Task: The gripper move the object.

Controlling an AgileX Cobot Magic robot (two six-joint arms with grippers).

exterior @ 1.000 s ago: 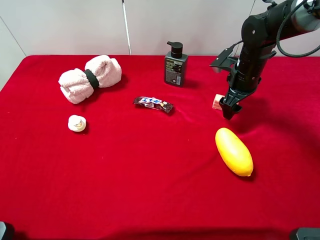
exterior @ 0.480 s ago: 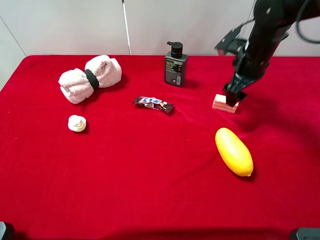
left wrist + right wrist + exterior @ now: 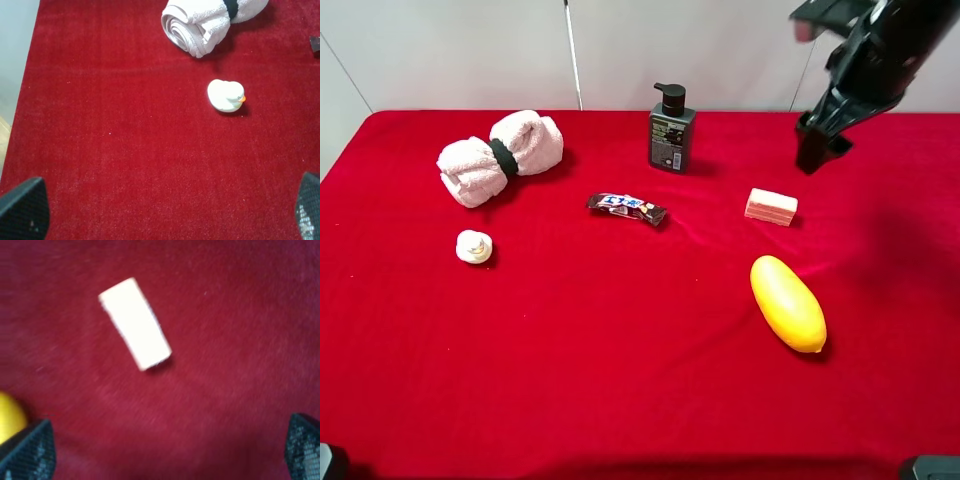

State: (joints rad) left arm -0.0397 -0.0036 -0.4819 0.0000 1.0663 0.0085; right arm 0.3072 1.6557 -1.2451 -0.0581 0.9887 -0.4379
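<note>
The pale pink soap-like block lies flat on the red cloth, right of centre, with nothing touching it. My right gripper hangs in the air behind and to the right of the block, well apart from it. In the right wrist view the block shows pale and blurred, and the right gripper has its fingertips wide apart, open and empty. My left gripper is open and empty too, over bare cloth on the left side, short of a small white duck.
A rolled pink towel lies at the back left, with the white duck in front of it. A dark pump bottle stands at the back centre. A candy bar lies mid-table. A yellow oval fruit lies in front of the block.
My right gripper has risen from the block and drawn back up to the right. The block now lies fully uncovered on the cloth.
</note>
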